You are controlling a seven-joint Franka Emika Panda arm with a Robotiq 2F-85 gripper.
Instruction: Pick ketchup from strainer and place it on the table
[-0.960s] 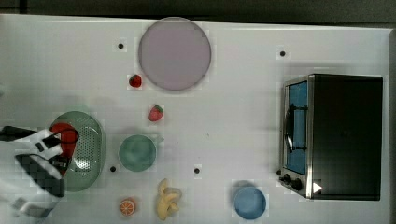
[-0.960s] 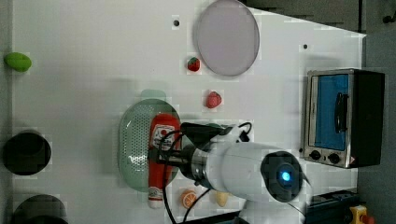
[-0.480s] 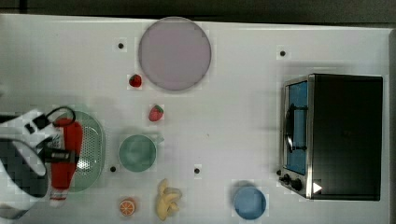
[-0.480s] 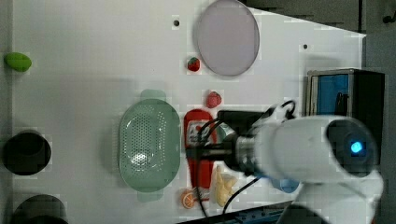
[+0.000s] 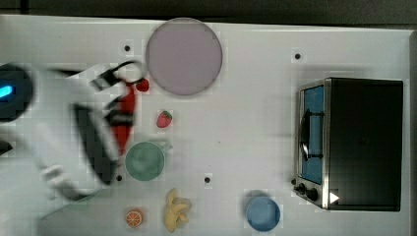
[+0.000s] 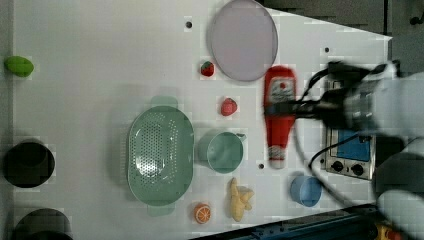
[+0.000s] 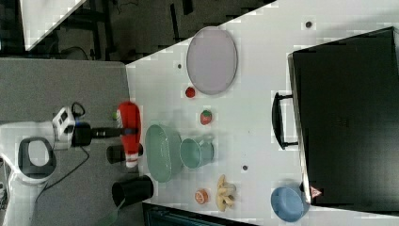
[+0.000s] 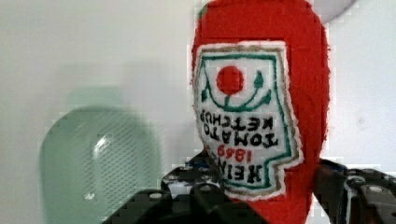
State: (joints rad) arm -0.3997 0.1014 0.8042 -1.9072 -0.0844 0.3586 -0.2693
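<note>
Ketchup (image 6: 279, 114) has left the strainer (image 6: 160, 155).
Your gripper (image 6: 300, 107) clamps it mid-bottle, above the table (image 6: 100, 75) near the plate (image 6: 243, 39).

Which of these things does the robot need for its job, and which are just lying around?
Needed: ketchup, held in the gripper; strainer; table.

Lying around: plate, two strawberries, green cup, banana, orange half, blue bowl, toaster oven.

**Objects around the round green cup**

A round pale green plastic cup (image 6: 225, 152) sits mid-scene. In the left view, a yellow peeled banana (image 6: 240, 199) and an orange slice (image 6: 202, 213) lie below it, a red strawberry (image 6: 228, 106) above, a blue bowl (image 6: 305, 190) lower right.
</note>
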